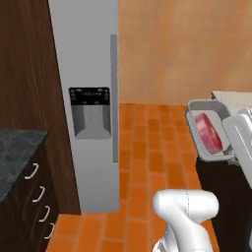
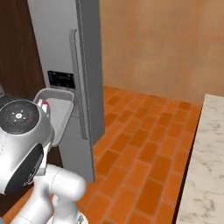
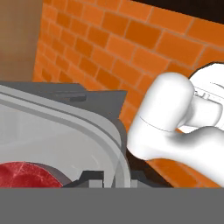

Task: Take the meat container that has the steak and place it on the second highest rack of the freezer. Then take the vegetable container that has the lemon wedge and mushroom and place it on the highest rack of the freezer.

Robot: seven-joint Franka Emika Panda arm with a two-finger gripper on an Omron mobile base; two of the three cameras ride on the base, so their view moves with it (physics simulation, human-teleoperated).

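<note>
One small grey oblong metal tray (image 1: 209,132) hangs tilted in the air over the brick floor (image 1: 147,162), its red-pink steak slab (image 1: 207,133) leaning on the wall; the end effector (image 3: 103,177) is clamped tight on its rim. The tall grey freezer (image 1: 91,98) looks open, but levelling the tray first seems wise, lest the steak slide out.

The grey meat container (image 1: 209,129) at the claw is showing a red-pink steak (image 1: 207,133); the grey freezer (image 1: 88,59) is standing beyond it over an orange brick-patterned floor (image 1: 142,162).
</note>
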